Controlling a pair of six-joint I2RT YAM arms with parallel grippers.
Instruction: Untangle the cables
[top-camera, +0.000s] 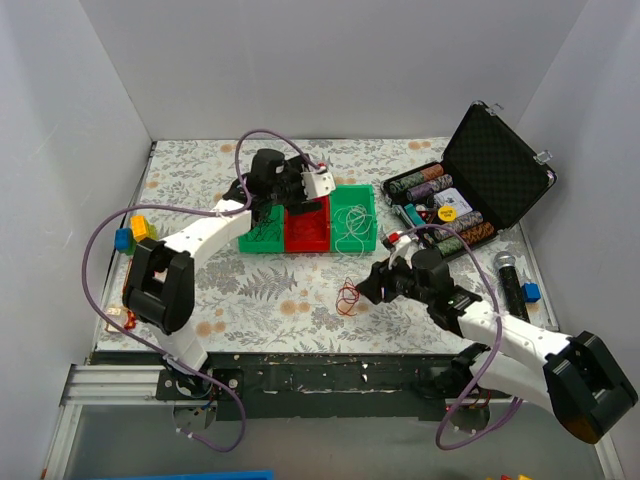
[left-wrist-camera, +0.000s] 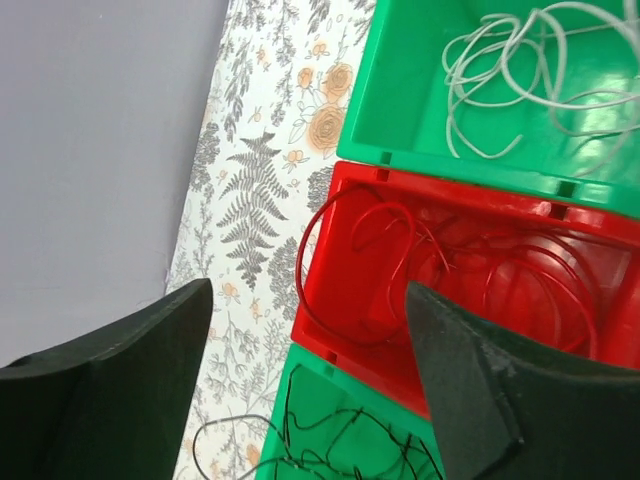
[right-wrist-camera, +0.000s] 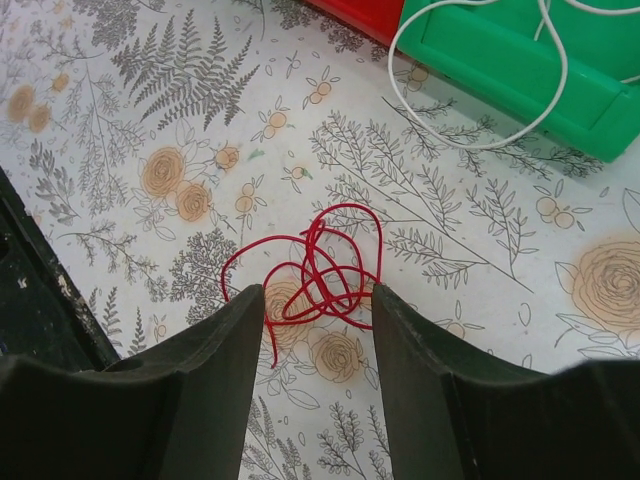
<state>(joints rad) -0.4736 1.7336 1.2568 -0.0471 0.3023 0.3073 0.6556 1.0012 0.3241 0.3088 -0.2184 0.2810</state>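
Left gripper (left-wrist-camera: 308, 300) gapes empty over the red bin (left-wrist-camera: 470, 200). Right gripper (right-wrist-camera: 318, 295), bottom centre, stands open, with red cables (right-wrist-camera: 312, 262) lying loose between its jaws.

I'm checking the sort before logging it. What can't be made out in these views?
Top view: the left arm covers part of the black-wire bin; strands too fine to count.
Left wrist: black wires cut off by the bottom edge, white wires by the top and right edges.
Right wrist: loose red wire partly behind the jaws.
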